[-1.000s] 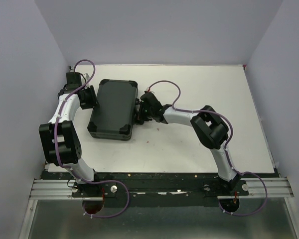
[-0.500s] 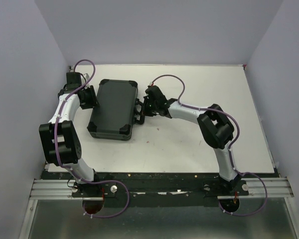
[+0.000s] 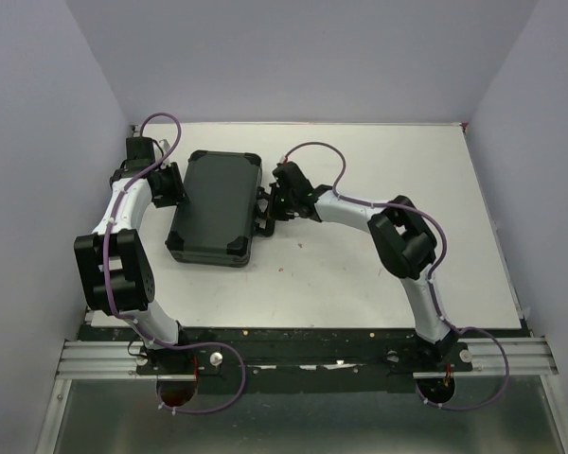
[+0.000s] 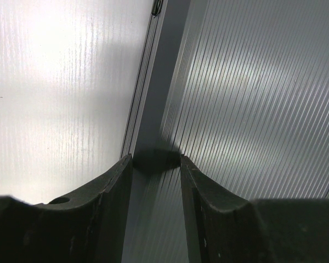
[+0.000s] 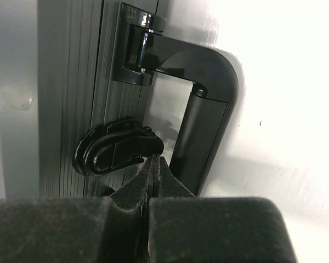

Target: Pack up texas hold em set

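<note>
**Latch step in hand on the closed poker case**

Seen from above, the white worktop (image 3: pixel 379 284) runs from the arm bases at 6 o'clock to the task's thing, which lies towards 10 o'clock. This is the black rectangular plastic case (image 3: pixel 213 203), flat on the worktop with its ribbed lid down. With the lid down, filling looks finished and only the fastening seems left.

The black two-finger right tool (image 5: pixel 153 161) is at the case's 3 o'clock side. Its fingers are pressed fully together and hold nothing. The closed tips rest against the tab of the small black plastic clasp (image 5: pixel 115 148) on the case's side wall. Just past the clasp, towards 12 o'clock in the wrist view, the squared black plastic carrying handle (image 5: pixel 203 115) lies out flat on the worktop.

The black left tool (image 4: pixel 156 164) is at the case's 9 o'clock side, about midway along it. Its fingers stand part-way apart, one on each side of the case's rim, with a dark piece of rim between the tips. Whether they pinch the rim or only bracket it cannot be told.

The step in hand looks like snapping the clasp shut. The pictures do not settle whether it is already home. The next move probably calls for a short, firm push on the tab towards the case wall. The left tool would need to steady the far side so the case does not slide towards 9 o'clock.
</note>
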You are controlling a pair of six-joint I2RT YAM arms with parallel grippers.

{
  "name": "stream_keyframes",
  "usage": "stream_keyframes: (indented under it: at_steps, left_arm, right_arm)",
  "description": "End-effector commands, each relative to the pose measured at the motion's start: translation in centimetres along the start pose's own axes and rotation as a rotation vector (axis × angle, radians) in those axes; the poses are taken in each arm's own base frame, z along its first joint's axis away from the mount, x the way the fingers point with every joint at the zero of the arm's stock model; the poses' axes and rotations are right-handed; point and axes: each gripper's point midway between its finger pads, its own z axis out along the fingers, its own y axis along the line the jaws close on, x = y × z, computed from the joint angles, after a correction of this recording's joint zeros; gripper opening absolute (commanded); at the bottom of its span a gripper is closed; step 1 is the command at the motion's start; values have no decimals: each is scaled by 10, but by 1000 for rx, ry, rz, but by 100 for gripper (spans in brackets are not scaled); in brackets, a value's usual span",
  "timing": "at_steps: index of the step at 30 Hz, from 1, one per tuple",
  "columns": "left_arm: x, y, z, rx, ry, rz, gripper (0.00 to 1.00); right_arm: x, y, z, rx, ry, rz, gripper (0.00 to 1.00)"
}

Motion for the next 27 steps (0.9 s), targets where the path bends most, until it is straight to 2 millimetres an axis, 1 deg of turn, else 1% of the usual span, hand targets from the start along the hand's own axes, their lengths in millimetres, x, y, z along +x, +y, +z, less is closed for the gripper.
stream_keyframes:
  at_steps: [1, 7, 9, 13, 17, 20, 23, 27]
  left_arm:
    - [6, -17, 0, 64, 23, 0, 46]
    - [6, -17, 0, 64, 25, 1, 46]
    - [6, -17, 0, 64, 24, 1, 46]
    - [6, -17, 0, 63, 24, 1, 46]
    - [6, -17, 0, 61, 25, 3, 46]
    - [5, -17, 1, 61, 25, 3, 46]
    - [5, -17, 1, 61, 25, 3, 46]
    - [6, -17, 0, 61, 25, 3, 46]
  right_arm:
    - [8, -19, 12, 71, 27, -12, 2]
    - [9, -21, 19, 81, 34, -21, 2]
    - [8, -25, 20, 96, 34, -21, 2]
    - [0, -27, 13, 112, 19, -32, 2]
    - [-12, -24, 0, 97, -8, -33, 1]
    - [-18, -20, -4, 78, -19, -30, 1]
    - [-22, -19, -2, 64, -20, -23, 1]
    - [-19, -22, 5, 62, -5, -20, 1]
